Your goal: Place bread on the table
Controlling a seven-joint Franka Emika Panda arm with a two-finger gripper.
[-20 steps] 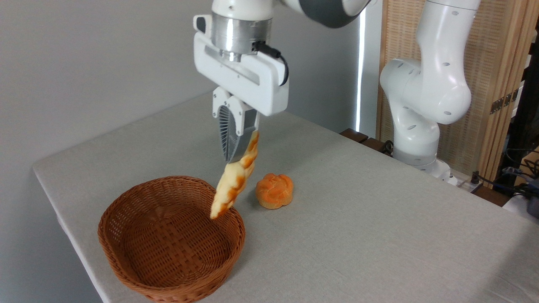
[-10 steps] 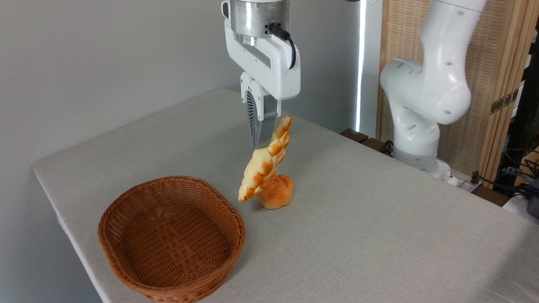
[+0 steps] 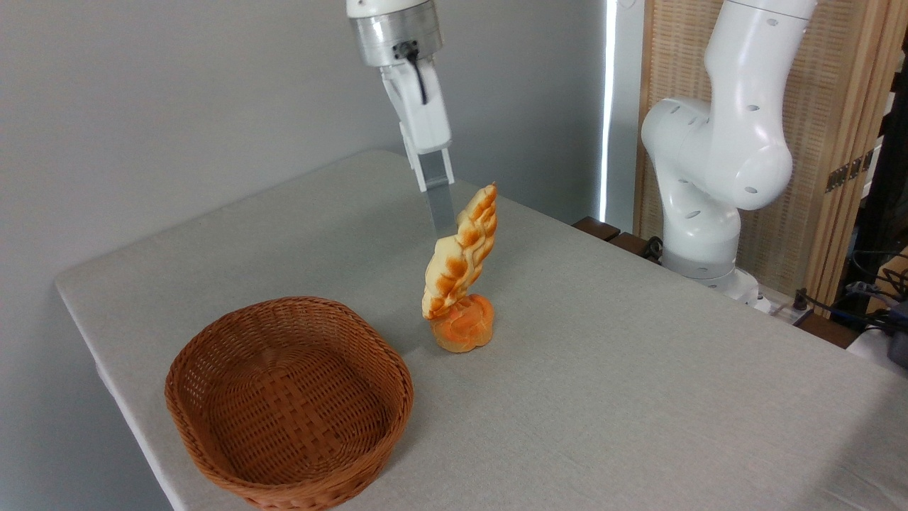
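While no readable writing or brand shows anywhere, fixed camera gives my gripper [image 3: 448, 231] edge-on, fingers narrow, clamped on upper part of bread [image 3: 462, 257]. Loaf hangs near upright, tapered tip up, lower end in front of small orange bun [image 3: 462, 330]; contact between them unclear. Bun sits on table [image 3: 638, 397]. Empty wicker basket [image 3: 287, 404] near, to left.

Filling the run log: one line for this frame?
phase: carry | gripper: shut on bread | bread: airborne, steeply tilted, in front of bun | basket: empty | table: bread not placed
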